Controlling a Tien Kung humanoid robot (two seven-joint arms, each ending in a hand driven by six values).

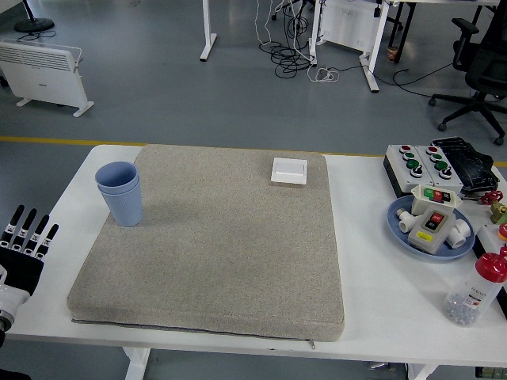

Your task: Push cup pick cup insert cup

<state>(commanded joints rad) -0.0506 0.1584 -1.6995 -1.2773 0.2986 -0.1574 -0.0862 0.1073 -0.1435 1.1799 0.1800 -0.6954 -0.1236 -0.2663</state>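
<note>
Two blue cups [120, 192] stand nested, one inside the other, upright at the left rear of the grey mat [214, 237]. My left hand [24, 245] is at the picture's left edge over the table's left margin, fingers straight and spread, holding nothing, well to the left and in front of the cups. My right hand is out of view.
A small white square box [289, 170] lies at the mat's far edge. At the right stand a light grey button panel [432, 162], a blue plate [432, 226] with switch parts, and a red-capped clear bottle [475, 291].
</note>
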